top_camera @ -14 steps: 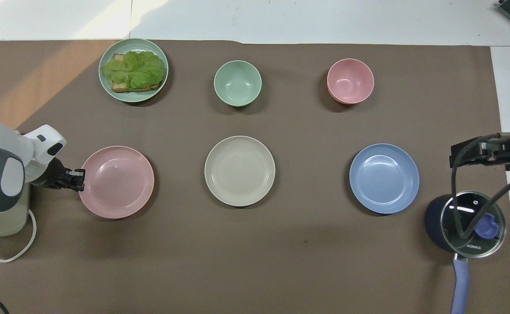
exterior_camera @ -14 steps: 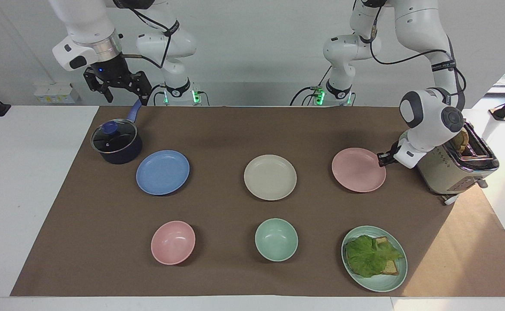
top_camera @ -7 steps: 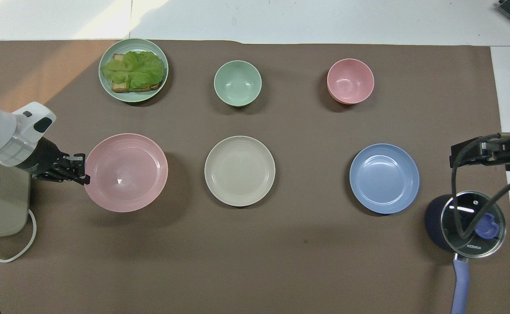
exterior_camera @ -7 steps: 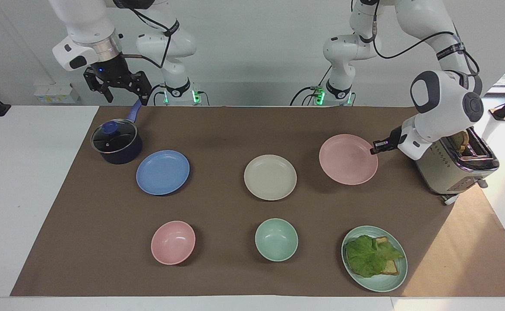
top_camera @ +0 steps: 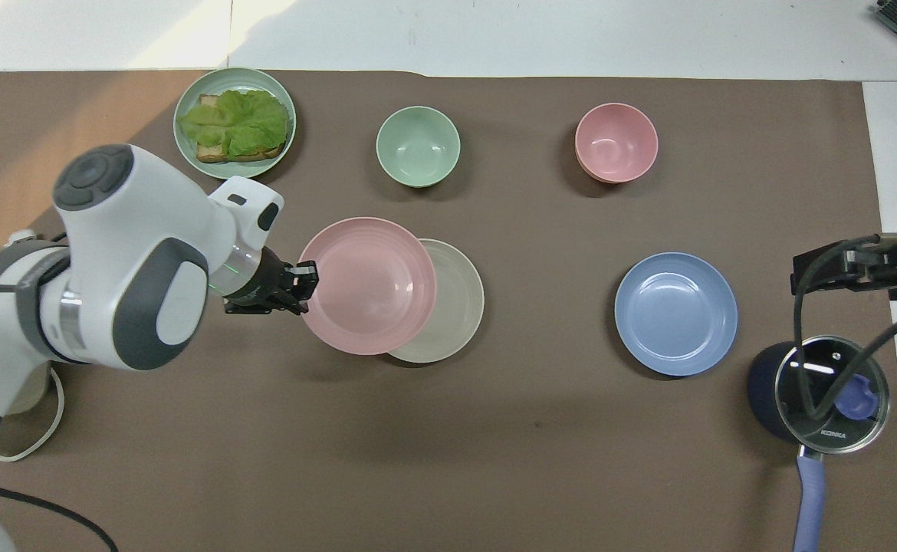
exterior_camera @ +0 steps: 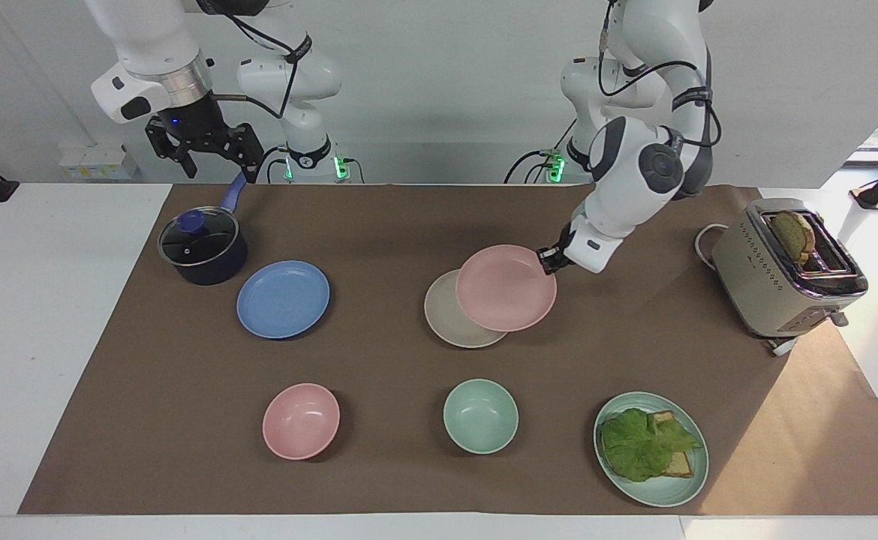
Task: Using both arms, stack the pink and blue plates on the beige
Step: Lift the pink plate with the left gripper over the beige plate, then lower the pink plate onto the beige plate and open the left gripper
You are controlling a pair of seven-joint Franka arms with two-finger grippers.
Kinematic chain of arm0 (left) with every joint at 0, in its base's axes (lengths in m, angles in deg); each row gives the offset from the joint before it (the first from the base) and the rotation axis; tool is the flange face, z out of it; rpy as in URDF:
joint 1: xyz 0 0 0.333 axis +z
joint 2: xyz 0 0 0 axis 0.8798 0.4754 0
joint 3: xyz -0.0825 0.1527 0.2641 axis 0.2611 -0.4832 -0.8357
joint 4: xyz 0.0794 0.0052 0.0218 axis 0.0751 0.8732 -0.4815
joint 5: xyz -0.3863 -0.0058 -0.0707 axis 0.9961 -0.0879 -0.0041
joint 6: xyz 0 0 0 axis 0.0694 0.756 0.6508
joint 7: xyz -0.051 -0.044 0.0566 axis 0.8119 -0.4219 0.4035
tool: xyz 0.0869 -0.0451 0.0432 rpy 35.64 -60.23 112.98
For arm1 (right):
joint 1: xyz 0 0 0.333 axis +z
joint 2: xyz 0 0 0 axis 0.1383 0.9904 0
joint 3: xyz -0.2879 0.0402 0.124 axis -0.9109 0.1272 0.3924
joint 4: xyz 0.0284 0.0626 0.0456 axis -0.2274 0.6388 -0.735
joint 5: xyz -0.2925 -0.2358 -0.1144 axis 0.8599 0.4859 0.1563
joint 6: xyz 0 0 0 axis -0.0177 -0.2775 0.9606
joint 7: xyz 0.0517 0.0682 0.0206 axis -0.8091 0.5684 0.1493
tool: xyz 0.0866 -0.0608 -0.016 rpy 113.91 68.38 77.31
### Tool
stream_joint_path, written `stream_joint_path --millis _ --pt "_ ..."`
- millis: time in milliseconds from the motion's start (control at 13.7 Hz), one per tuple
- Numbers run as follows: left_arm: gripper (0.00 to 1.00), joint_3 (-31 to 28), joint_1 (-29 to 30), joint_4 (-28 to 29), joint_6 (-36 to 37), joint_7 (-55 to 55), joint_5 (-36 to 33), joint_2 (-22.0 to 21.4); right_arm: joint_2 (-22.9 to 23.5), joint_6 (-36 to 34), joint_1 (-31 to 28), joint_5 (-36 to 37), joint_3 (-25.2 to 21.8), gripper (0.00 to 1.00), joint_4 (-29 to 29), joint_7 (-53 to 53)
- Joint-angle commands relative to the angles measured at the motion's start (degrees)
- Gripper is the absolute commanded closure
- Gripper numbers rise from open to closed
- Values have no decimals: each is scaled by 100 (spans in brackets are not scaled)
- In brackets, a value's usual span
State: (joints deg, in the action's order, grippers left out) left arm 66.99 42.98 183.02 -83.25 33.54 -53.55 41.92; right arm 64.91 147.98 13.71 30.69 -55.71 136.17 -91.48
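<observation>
The left gripper (exterior_camera: 549, 260) is clamped tight on the rim of the pink plate (exterior_camera: 506, 287), pinching the edge that faces the left arm's end of the table. It holds the plate up in the air, roughly level, over the beige plate (exterior_camera: 448, 319). The pink one covers most of the beige, though the two are not lined up, and a crescent of beige shows out from under it toward the right arm's end. How high the pink plate hangs above the beige I can't quite judge; from the facing camera it looks lifted clear, not resting.

The right gripper (exterior_camera: 206, 150) hangs with its fingers spread, holding nothing, over the mat by the blue saucepan (exterior_camera: 202, 247), on the side away from its handle. From overhead only a dark part of it shows at the picture's edge, with a cable looping over the pan's glass lid.

The left arm reaches low over the mat, its forearm sloping down and its wrist turned sideways toward the plate. The right arm waits, wrist pointing down.

The blue plate (exterior_camera: 283, 299) lies flat on the brown mat (exterior_camera: 379, 225) beside the saucepan, well apart from the beige plate.
</observation>
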Motion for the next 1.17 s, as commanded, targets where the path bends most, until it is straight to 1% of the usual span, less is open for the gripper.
stream_joint_path --millis 0,146,293,366,439,512,659,732,805,951,1024,1098 --pt "100 -110 -411 498 -727 -166 130 18 -127 95 -5 -119 -40 0 164 -130" --pt "100 -110 -588 649 -1132 -193 130 105 -118 95 -5 -119 -31 0 155 -130" --pt "100 -110 -615 641 -1169 -175 130 141 -127 95 -5 -119 -40 0 164 -130" --pt "66 -110 -580 623 -1142 -88 121 150 -118 95 -5 -119 -32 0 155 -130" --pt "13 -118 -562 623 -1125 -70 121 150 -127 95 -5 -119 -31 0 155 -138" --pt "0 -118 -545 597 -1116 -70 121 150 -127 95 -5 -119 -31 0 155 -147" --pt "0 -145 -483 570 -1072 -122 95 167 -118 95 -5 -119 -31 0 155 -139" --pt "0 -197 -335 509 -994 -123 43 124 -127 95 -5 -119 -31 0 164 -130" --pt "0 -206 -55 378 -758 -105 -27 97 -127 95 -5 -119 -31 0 155 -130" --pt "0 -198 315 -69 -257 43 -797 71 -127 95 -5 -119 -31 0 164 -130" --pt "0 -198 474 -280 -37 201 -1028 71 -127 95 -5 -119 -40 0 164 -121" --pt "0 -206 588 -404 96 464 -1100 53 -127 95 -5 -119 -40 0 164 -112"
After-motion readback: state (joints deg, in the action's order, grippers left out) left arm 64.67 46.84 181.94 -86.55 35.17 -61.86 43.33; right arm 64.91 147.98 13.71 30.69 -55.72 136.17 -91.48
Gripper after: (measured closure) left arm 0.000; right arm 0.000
